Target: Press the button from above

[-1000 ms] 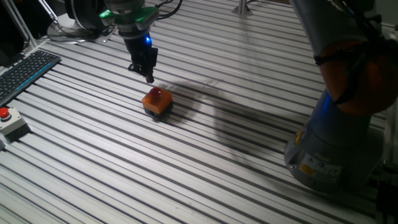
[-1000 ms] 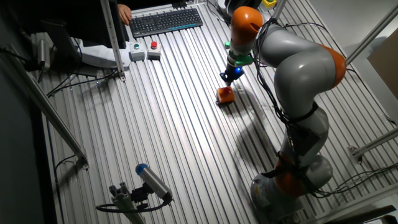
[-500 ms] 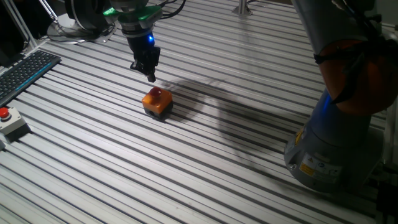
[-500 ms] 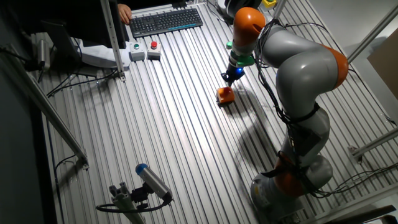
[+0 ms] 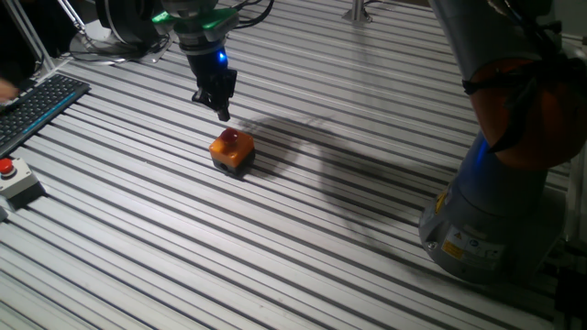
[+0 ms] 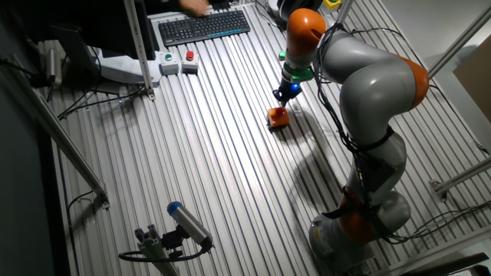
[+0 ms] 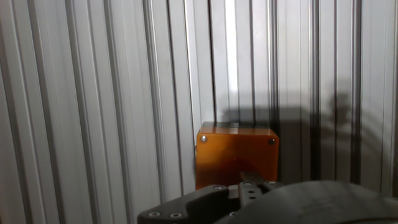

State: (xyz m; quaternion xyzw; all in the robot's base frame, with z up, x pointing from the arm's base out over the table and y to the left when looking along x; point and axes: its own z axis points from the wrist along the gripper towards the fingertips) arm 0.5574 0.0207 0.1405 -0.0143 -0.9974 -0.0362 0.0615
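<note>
The button [image 5: 231, 148] is a small red cap on an orange cube with a dark base, standing on the slatted metal table. It also shows in the other fixed view [image 6: 278, 117], and in the hand view its orange box [image 7: 236, 155] fills the lower centre, partly hidden by the hand's dark body. The gripper [image 5: 223, 115] hangs a short way above the button, slightly behind and to the left of it, and does not touch it. The other fixed view shows the gripper [image 6: 281, 95] just beyond the button. No view shows the fingertips clearly enough to tell whether there is a gap.
A red button on a grey-white box [image 5: 11, 179] sits at the left edge, next to a green-button box [image 6: 168, 61]. A keyboard [image 6: 203, 27] lies at the back with a person's hand [image 6: 192, 6] over it. The arm's base [image 5: 495, 220] stands at the right. A blue-tipped cylinder is mounted on a post.
The gripper has shifted a little to the right above the button. A person's hand has moved over the keyboard. The button has not moved.
</note>
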